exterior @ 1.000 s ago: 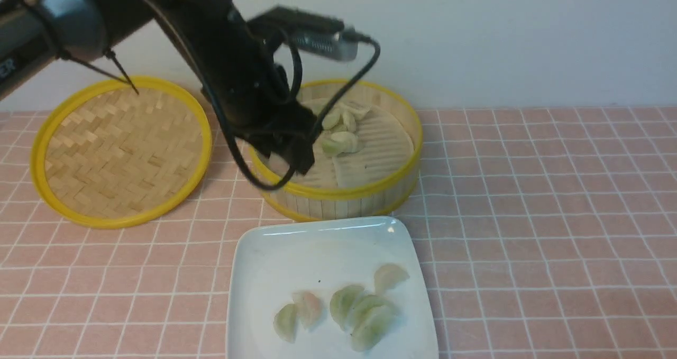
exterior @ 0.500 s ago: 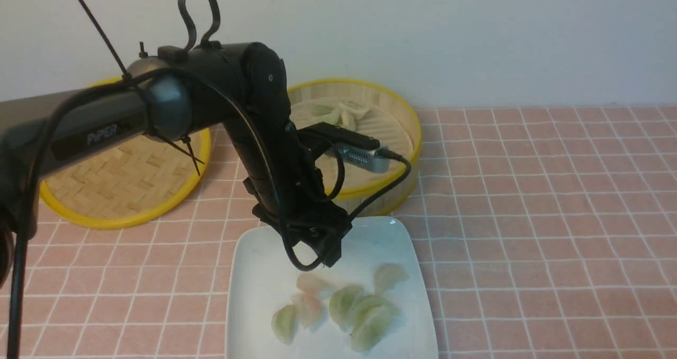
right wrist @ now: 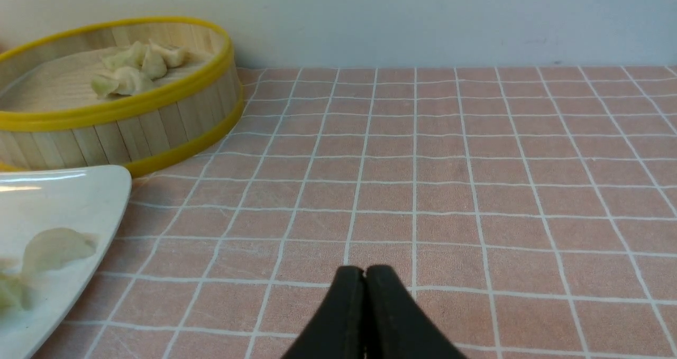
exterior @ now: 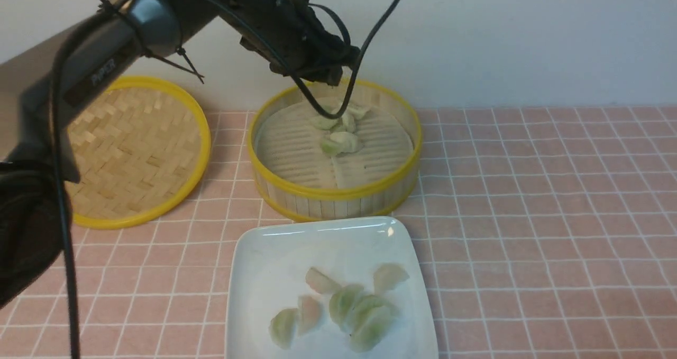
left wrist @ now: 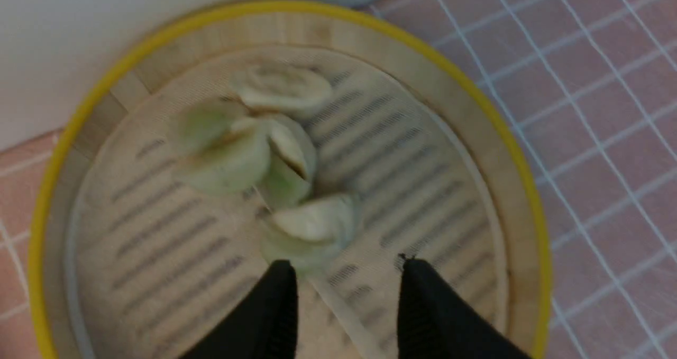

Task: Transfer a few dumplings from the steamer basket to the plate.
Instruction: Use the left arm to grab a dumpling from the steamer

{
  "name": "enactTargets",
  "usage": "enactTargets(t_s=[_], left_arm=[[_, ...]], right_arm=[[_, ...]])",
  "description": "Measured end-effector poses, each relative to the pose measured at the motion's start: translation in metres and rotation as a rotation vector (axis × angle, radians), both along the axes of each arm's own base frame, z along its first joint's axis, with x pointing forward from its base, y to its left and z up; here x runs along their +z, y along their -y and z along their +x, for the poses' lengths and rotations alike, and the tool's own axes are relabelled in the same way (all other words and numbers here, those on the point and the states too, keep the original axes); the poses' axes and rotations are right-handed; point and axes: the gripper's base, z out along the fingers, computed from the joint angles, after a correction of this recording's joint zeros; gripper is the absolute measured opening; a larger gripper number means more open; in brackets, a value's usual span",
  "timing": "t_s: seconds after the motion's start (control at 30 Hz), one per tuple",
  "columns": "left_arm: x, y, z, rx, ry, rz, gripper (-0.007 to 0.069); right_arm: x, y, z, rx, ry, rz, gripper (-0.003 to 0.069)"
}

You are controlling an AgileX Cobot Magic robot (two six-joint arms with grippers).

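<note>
- Left gripper (left wrist: 346, 266): jaws apart, empty, above steamer basket (left wrist: 296, 31).
- Judged best: straddle the nearest of the dumplings (left wrist: 317, 219), close gently, clear the rim before heading to plate (exterior: 275, 264).

Left tool (left wrist: 346, 266) aloft, jaws apart, seemingly empty; right tool (right wrist: 365, 274) pinched together.

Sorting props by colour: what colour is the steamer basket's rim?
The steamer basket rim is yellow; front view shows it best.
</note>
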Motion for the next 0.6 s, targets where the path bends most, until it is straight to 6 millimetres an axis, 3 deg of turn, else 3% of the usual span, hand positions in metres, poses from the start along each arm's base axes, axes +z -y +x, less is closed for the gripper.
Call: enactTargets(t_s=[0.13, 0.3, 0.43, 0.6], left_arm=[[-0.036, 0.007, 0.024, -0.048, 0.006, 0.060, 0.0218], [-0.088, 0.012, 0.039, -0.069, -0.055, 0.099, 0.0331], [-0.114, 0.014, 0.044, -0.070, -0.078, 0.111, 0.0449], [-0.126, 0.015, 0.047, -0.067, -0.082, 0.113, 0.0513]], right_arm=[[0.000, 0.000, 0.000, 0.000, 0.000, 0.000, -0.0015], [0.000, 0.000, 0.000, 0.000, -0.001, 0.000, -0.0015], [0.000, 0.000, 0.000, 0.000, -0.001, 0.000, -0.0015], [0.000, 0.000, 0.000, 0.000, -0.001, 0.000, -0.0015]])
